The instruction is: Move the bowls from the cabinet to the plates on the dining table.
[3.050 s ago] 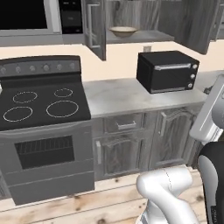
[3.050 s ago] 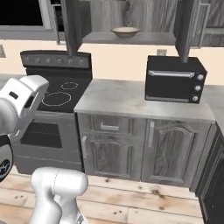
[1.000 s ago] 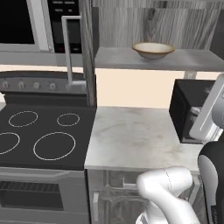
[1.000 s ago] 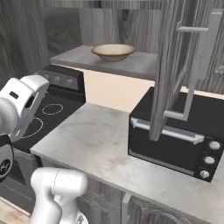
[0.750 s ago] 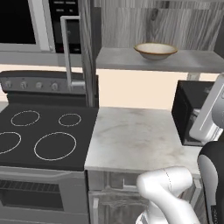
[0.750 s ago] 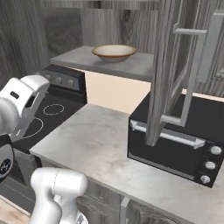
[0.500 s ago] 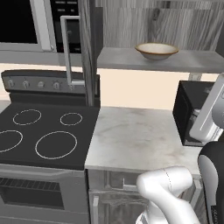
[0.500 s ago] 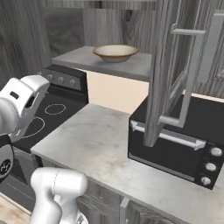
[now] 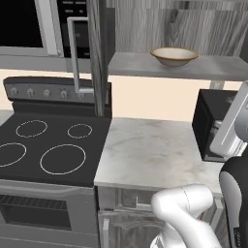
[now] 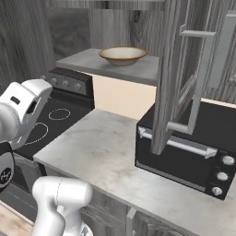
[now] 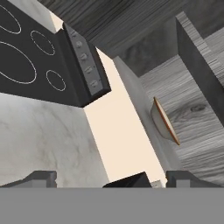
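Observation:
A pale cream bowl (image 9: 174, 56) (image 10: 122, 55) sits on the bottom shelf of the open grey wood-grain cabinet (image 9: 137, 66) (image 10: 82, 61). In the hand view, which is rolled sideways, the bowl (image 11: 164, 124) appears on edge against the shelf, well ahead of my gripper (image 11: 114, 178). The gripper is open, its two dark fingertips (image 11: 41, 177) wide apart, and it holds nothing. It hangs over the marbled counter below the shelf. The plates and the dining table are out of view.
A black stove (image 9: 48, 145) (image 10: 51, 119) stands left of the marbled counter (image 9: 150, 155) (image 10: 99, 152). A black boxy oven (image 9: 213, 123) (image 10: 184, 154) sits on the counter's right. Open cabinet doors with bar handles (image 9: 99, 58) (image 10: 173, 78) jut out on both sides of the shelf.
The whole scene has grown and shifted, so the base has driven in close to the counter and cabinet. The bowl has stayed on its shelf. The gripper stays open.

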Tool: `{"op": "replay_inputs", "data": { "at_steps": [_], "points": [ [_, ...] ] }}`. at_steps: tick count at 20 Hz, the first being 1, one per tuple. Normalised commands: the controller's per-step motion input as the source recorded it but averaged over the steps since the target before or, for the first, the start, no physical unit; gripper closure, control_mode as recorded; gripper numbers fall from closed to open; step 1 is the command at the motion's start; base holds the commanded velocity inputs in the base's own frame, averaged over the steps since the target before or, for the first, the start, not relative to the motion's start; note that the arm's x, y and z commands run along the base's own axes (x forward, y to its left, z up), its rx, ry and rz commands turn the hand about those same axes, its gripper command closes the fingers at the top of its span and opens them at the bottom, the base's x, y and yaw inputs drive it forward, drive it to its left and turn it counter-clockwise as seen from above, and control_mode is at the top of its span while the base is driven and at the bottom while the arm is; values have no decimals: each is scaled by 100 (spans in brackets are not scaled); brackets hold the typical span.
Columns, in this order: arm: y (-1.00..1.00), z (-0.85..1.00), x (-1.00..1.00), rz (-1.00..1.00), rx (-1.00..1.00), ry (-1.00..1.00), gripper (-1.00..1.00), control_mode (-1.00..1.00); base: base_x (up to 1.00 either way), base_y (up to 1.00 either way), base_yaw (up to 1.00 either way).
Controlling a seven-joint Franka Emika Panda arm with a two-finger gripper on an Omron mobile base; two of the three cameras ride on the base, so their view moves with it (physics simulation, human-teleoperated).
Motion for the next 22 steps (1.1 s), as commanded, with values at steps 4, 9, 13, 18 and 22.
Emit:
{"op": "replay_inputs", "data": {
  "at_steps": [4, 9, 13, 18, 22],
  "points": [
    [0, 0, 0, 0, 0, 0, -100, -100, 0, 0, 0],
    [2, -1, 0, 0, -1, 0, -100, -100, 0, 0, 0],
    [0, 0, 0, 1, -1, 0, -100, -100, 0, 0, 0],
    [0, 3, 0, 0, -1, 0, -100, -100, 0, 0, 0],
    [-5, 12, 0, 0, -1, -4, -100, -100, 0, 0, 0]
  ]
}}
